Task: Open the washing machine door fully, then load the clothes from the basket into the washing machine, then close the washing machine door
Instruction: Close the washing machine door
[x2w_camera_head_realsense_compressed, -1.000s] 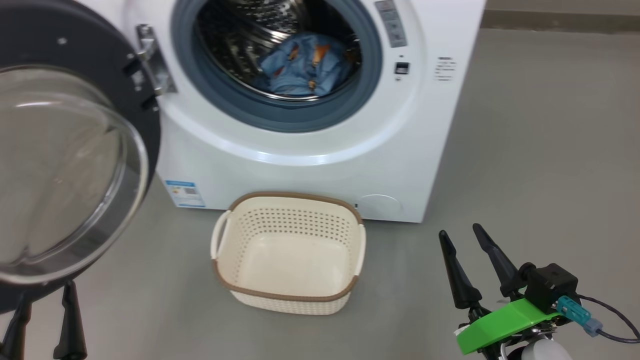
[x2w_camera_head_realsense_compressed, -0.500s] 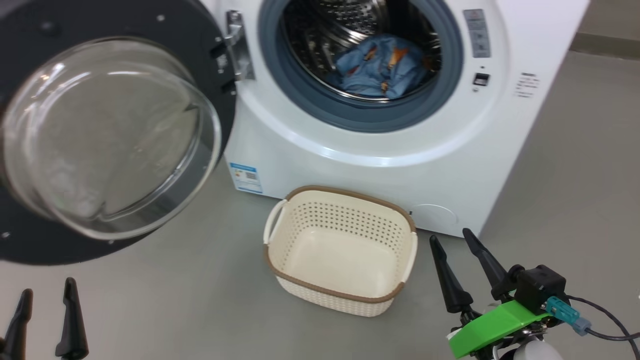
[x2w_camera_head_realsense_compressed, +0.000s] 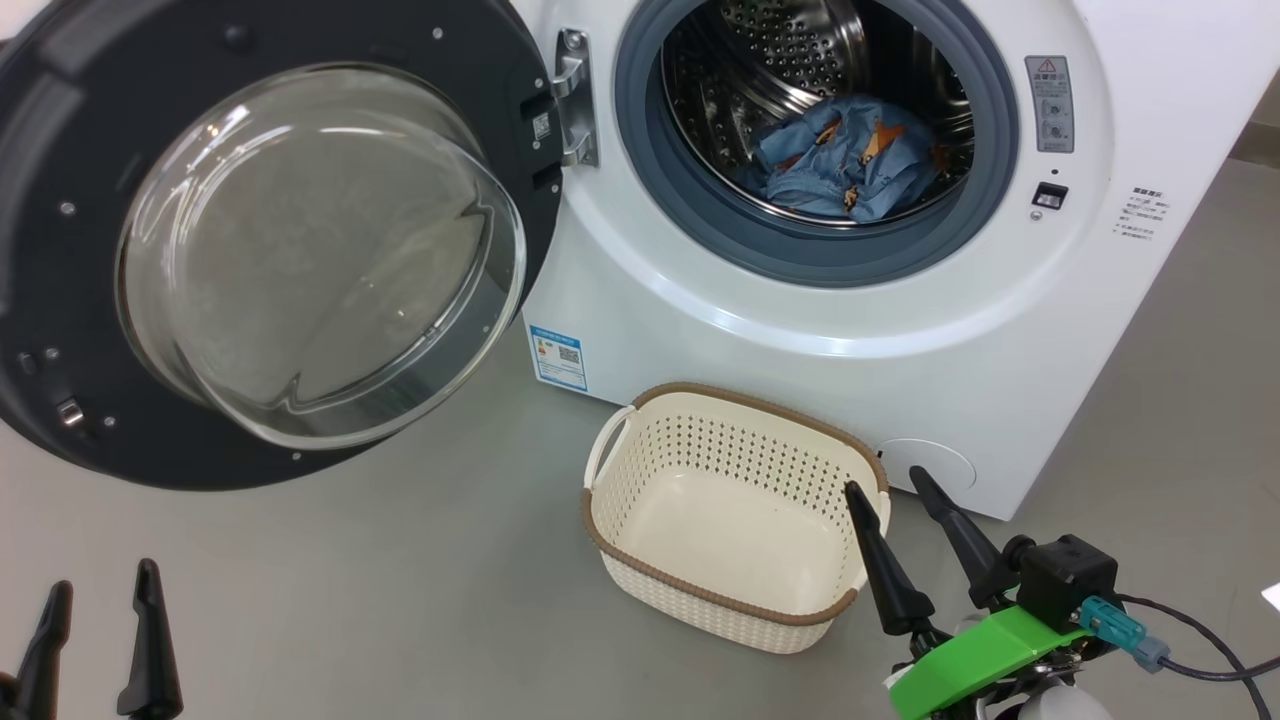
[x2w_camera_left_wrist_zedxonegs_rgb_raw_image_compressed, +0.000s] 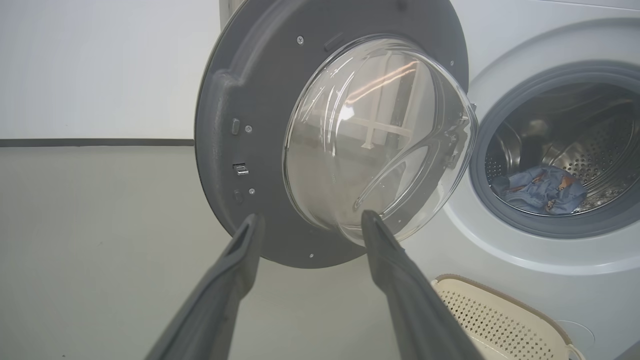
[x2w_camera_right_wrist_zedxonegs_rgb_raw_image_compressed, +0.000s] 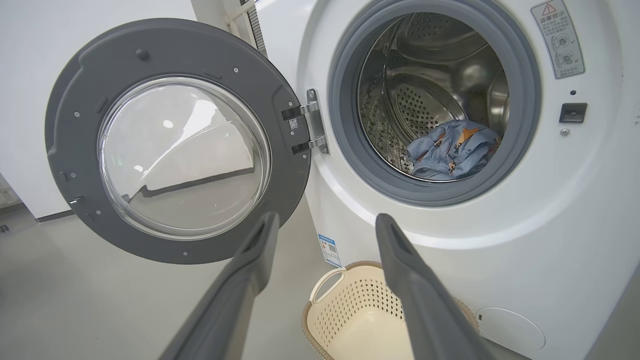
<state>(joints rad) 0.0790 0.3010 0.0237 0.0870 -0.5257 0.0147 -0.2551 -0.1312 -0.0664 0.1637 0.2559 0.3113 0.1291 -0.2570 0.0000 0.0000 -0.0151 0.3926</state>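
The white washing machine (x2w_camera_head_realsense_compressed: 780, 330) stands with its black round door (x2w_camera_head_realsense_compressed: 270, 240) swung wide to the left, glass bowl facing me. Light blue clothes (x2w_camera_head_realsense_compressed: 845, 170) with orange prints lie inside the steel drum, also visible as clothes (x2w_camera_right_wrist_zedxonegs_rgb_raw_image_compressed: 455, 150) and clothes (x2w_camera_left_wrist_zedxonegs_rgb_raw_image_compressed: 542, 190). The cream basket (x2w_camera_head_realsense_compressed: 730, 520) sits empty on the floor in front of the machine. My left gripper (x2w_camera_head_realsense_compressed: 100, 590) is open at the lower left, below the door (x2w_camera_left_wrist_zedxonegs_rgb_raw_image_compressed: 325, 135). My right gripper (x2w_camera_head_realsense_compressed: 890, 490) is open, its fingertips beside the basket's right rim. No beige cloth is in sight.
Grey floor (x2w_camera_head_realsense_compressed: 350, 590) lies open between the door and the basket. A blue label (x2w_camera_head_realsense_compressed: 558, 357) sits at the machine's lower left corner. A white wall with a dark baseboard (x2w_camera_left_wrist_zedxonegs_rgb_raw_image_compressed: 95, 142) runs behind the door.
The head camera has swung left, so the whole scene sits further right. The door, clothes and basket have not moved. Both grippers stay open.
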